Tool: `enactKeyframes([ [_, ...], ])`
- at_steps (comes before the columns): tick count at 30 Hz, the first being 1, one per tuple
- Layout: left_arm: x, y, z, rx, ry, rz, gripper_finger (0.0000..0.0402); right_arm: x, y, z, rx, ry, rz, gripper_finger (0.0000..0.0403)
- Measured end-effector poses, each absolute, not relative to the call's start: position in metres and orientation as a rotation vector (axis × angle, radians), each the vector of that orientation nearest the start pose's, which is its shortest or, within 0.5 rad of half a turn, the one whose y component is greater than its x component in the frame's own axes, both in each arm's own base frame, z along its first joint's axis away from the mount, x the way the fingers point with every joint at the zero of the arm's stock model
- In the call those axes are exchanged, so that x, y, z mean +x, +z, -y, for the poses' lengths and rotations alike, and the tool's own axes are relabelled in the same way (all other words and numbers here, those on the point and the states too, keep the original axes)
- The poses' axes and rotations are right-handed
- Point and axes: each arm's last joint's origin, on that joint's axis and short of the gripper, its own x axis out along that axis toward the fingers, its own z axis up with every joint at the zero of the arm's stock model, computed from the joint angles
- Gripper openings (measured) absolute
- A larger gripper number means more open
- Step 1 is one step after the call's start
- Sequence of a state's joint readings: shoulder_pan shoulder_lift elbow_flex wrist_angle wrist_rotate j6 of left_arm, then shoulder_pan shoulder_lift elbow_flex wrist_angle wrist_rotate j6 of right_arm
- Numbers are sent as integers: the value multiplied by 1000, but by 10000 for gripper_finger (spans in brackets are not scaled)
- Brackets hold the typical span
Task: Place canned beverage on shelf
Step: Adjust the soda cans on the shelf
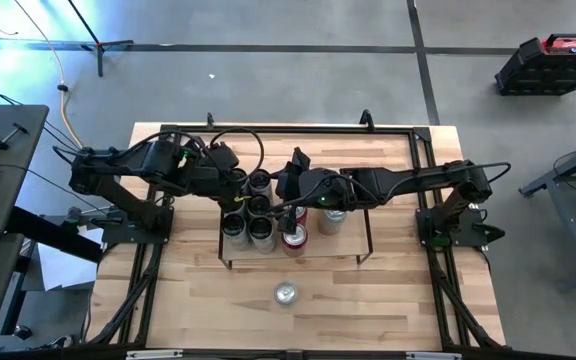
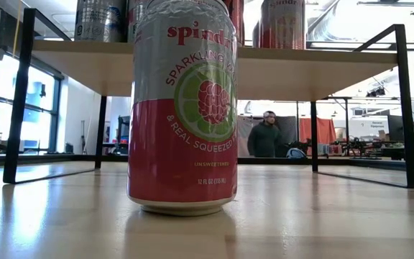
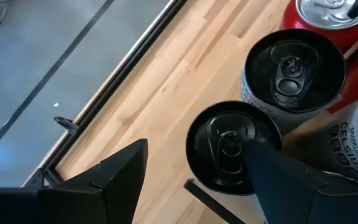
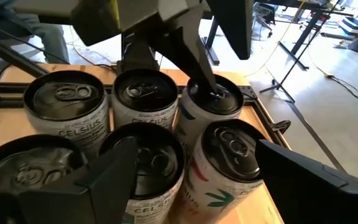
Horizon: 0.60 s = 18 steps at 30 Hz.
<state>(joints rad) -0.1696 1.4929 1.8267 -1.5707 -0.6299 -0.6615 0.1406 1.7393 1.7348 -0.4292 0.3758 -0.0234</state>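
A pink-and-white Spindrift can (image 2: 182, 108) stands upright on the table (image 1: 188, 300), in front of the shelf (image 1: 346, 247); from above it is a silver top (image 1: 286, 293). Several black-topped cans (image 1: 251, 218) and a red can (image 1: 295, 238) stand on the shelf board. My left gripper (image 3: 196, 142) is open over the shelf's far left cans. One of its fingers (image 4: 199, 65) points down at the lid of a white can (image 4: 211, 102). My right gripper (image 4: 197, 142) hangs open above the cans, facing the left one. My left gripper has one fingertip (image 4: 214, 93) right at the lid of the white can, coming slanting down from the table's left. I cannot tell whether it touches the lid. The can stands upright on the shelf among the others.
Black rails (image 1: 423, 180) edge the table. The shelf's black wire end frames (image 2: 407, 108) rise at both ends. The board's right end is bare wood. Open tabletop lies to either side of the lone can. A person (image 2: 266, 138) shows far back in the room.
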Motion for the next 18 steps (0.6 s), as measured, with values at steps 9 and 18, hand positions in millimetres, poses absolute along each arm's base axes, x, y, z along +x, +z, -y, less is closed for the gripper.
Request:
enactKeyframes([
  [9, 241, 418, 22, -72, 764, -935, 257, 393, 383, -46, -131, -233, -422, 311],
  [18, 241, 418, 12, -84, 786, -949, 257, 393, 383, -46, -132, -233, -422, 311],
])
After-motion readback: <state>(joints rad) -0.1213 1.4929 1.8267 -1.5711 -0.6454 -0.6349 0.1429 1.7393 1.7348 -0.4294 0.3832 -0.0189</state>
